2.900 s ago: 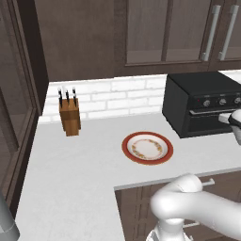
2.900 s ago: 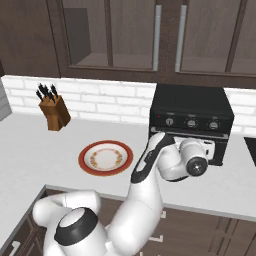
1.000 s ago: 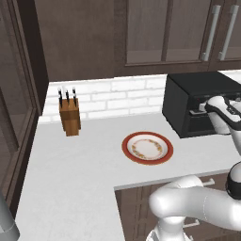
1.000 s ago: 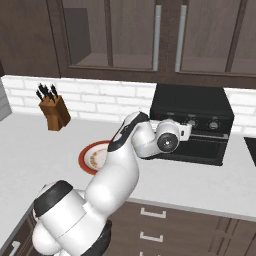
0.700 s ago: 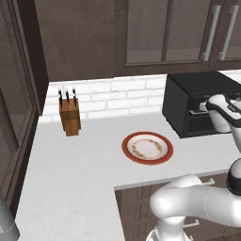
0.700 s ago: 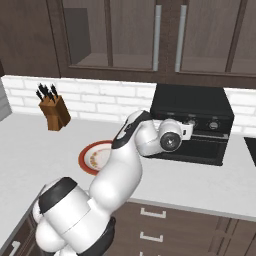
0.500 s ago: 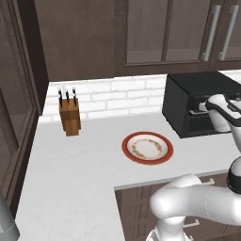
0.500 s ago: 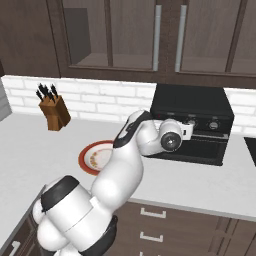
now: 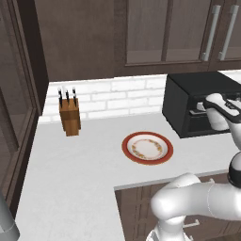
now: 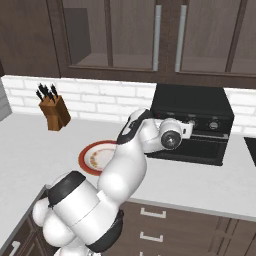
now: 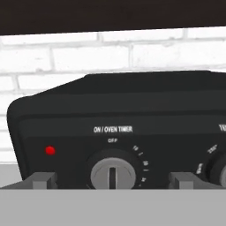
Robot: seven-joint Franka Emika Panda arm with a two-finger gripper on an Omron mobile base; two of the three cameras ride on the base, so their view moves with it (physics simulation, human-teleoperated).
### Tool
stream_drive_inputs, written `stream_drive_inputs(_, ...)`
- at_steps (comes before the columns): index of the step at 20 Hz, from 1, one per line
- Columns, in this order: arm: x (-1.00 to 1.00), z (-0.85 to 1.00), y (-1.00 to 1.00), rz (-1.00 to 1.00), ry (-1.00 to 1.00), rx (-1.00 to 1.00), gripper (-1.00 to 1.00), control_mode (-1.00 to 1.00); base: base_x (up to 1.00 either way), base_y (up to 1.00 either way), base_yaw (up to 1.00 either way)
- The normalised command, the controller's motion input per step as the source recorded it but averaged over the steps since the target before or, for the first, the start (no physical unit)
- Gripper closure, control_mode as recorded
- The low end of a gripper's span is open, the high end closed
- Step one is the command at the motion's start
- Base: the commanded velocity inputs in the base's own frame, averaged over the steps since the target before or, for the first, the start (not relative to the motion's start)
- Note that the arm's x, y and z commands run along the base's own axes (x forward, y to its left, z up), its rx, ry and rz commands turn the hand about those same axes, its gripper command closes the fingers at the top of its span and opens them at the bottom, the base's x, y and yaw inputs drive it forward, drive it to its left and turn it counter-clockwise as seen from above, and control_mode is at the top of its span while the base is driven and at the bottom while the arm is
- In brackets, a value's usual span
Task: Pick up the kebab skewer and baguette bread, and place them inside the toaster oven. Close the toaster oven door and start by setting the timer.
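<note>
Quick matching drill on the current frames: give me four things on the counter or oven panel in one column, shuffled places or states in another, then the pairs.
Things:
1. plate
2. knife block
3. timer knob
4. red light

States or places:
A. left of the timer knob on the panel
B. pointer at OFF
C. by the brick wall, far left
D. bare, left of the toaster oven

Pairs: 1-D, 2-C, 3-B, 4-A

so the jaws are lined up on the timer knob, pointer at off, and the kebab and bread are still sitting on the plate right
Not quite. The left base view shows the plate bare, with no kebab or bread on it. The rest holds: in the hand view the timer knob sits between the gripper fingertips, pointer at off.
</note>
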Motion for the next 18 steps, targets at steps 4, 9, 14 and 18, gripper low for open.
stream_drive_inputs(4,0.04,-0.01,0.00,0.00,0.00,0.00,-1.00,-1.00,0.00,0.00,0.00)
stream_drive_inputs(9,0.02,-0.06,0.00,0.00,0.00,0.00,-1.00,-1.00,0.00,0.00,0.00)
stream_drive_inputs(14,0.09,-0.06,0.00,0.00,0.00,0.00,-1.00,-1.00,0.00,0.00,0.00)
stream_drive_inputs(18,0.11,0.00,0.00,0.00,0.00,0.00,-1.00,-1.00,0.00,0.00,0.00)
